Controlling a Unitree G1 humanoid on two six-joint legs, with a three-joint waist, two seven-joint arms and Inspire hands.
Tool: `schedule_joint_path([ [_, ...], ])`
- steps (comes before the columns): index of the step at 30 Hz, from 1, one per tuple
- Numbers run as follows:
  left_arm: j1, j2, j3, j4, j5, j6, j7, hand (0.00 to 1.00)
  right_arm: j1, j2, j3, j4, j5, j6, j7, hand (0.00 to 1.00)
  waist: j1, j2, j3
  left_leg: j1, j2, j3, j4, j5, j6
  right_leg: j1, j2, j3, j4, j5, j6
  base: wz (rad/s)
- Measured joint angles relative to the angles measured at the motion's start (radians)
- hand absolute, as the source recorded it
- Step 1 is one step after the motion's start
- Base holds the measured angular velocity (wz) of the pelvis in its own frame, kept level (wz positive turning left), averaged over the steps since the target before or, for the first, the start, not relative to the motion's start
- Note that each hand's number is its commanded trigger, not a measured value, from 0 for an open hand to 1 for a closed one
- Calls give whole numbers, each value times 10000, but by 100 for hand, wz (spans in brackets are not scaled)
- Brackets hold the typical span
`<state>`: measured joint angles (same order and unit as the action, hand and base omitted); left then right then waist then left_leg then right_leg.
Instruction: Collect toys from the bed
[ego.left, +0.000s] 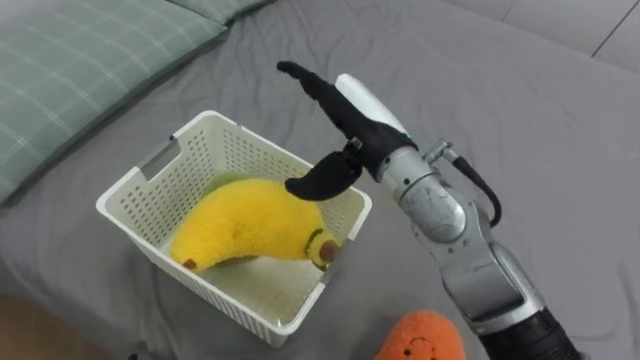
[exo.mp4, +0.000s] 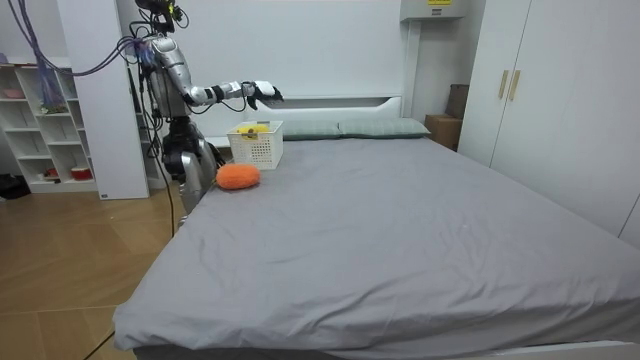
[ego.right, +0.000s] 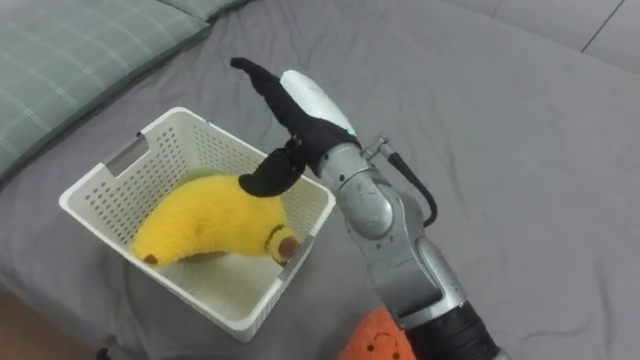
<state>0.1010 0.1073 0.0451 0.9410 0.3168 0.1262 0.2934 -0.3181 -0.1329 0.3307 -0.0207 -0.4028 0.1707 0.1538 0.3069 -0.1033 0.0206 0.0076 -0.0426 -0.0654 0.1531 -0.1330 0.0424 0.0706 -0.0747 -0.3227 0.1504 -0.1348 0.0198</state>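
On the grey bed sheet (ego.left: 560, 120) an orange plush toy (ego.left: 420, 338) lies nearest, left of it a white lattice basket (ego.left: 195, 290) holds a yellow banana plush (ego.left: 245, 220), the right hand (ego.left: 352, 130) hangs over its far right rim with fingers released and holding nothing, and a green checked pillow (ego.left: 80, 70) lies far left.

Yellow banana plush (ego.left: 240, 222), white basket (ego.left: 255, 160), grey sheet (ego.left: 540, 110), green-checked pillow (ego.left: 80, 70), orange toy (ego.left: 425, 338)

Items counted by kind
One white basket (ego.left: 140, 205), one yellow banana toy (ego.left: 245, 222), one orange toy (ego.left: 425, 338) and two pillows (exo.mp4: 383, 127) are counted.
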Motion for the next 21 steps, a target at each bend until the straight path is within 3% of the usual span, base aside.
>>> schedule_joint_path([
  [4,142,-43,249,10,-116,-27,-2,0,405,-113,-834,-4,745,-126,-564,0,-494,57,-18,27,5,123,6,-19,27,13,-11,78,5,8,13,-5],
  [8,317,-66,419,15,-109,-30,17,0,900,-347,-1424,4,848,-341,-1026,0,-895,188,-109,145,63,388,-33,-50,48,-2,14,264,22,16,15,-17],
  [10,369,-91,568,22,-121,-30,77,0,1151,-398,-1695,23,961,-404,-1269,0,-1027,208,-110,219,100,567,-88,-51,45,-18,46,438,25,20,8,-16],
  [16,756,-99,697,35,-514,-30,106,0,2029,-770,-2013,35,1389,-423,-1650,0,-1514,221,-127,378,149,820,-195,-76,37,-28,87,737,48,27,-3,-16],
  [21,891,-104,675,35,-514,-29,217,0,2864,-788,-2026,181,1735,-432,-1664,0,-1849,254,-137,384,143,866,-191,-80,44,-15,80,740,44,30,2,0],
])
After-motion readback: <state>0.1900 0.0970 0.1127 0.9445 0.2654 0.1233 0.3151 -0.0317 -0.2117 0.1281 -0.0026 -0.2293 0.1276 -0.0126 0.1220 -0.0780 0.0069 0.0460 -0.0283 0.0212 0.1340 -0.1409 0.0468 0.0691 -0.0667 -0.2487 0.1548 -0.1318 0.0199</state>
